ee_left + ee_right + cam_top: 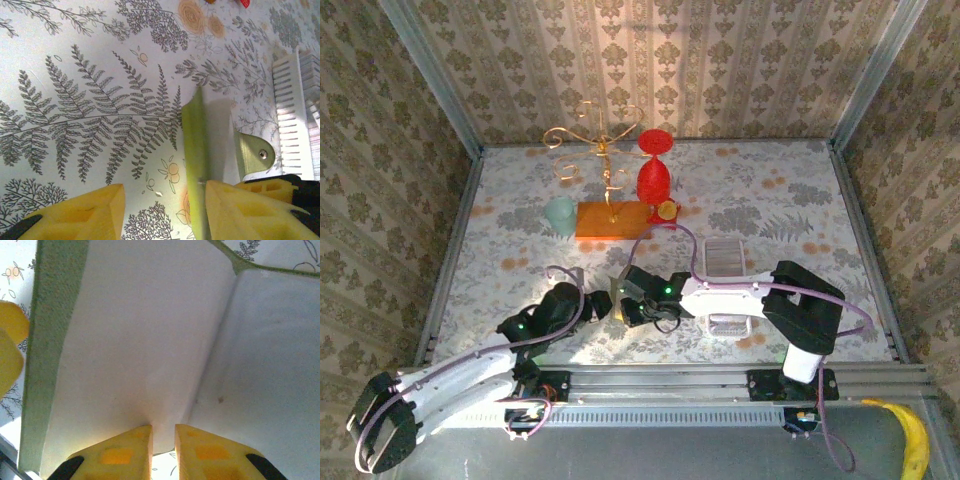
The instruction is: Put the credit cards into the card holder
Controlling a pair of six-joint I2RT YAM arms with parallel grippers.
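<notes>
Containers, left to right:
- One mint cup (560, 215), far left of centre, just beside the wooden base (620, 222) of the gold jewellery stand (605, 150). Contents not readable.
- One green card holder (194, 140), near centre, between the two grippers. Spread open, plain pale lining inside.
- Two white ridged trays to the right.
  - Far tray (710, 256): pale striped stack in it, read as the credit cards (728, 254). Too small to count or tell colours.
  - Near tray (728, 326): just beside the right forearm, contents unclear.

Left gripper (164, 192): released, jaws well apart, holder's green edge just beside one finger, not pinched.
Right gripper (162, 432): clenched on the holder's lining at the fold, fingers almost touching.

View differences:
- Left wrist: holder edge-on, green snap tab (255, 152), one ridged tray at the right edge (cannot tell which).
- Right wrist: inside of the holder.
- Top: both arms, red goblet (655, 172) on the far side, banana (916, 440) on the near right ledge.

Count: two arms, two trays, one each of holder, cup, goblet, stand, banana.
</notes>
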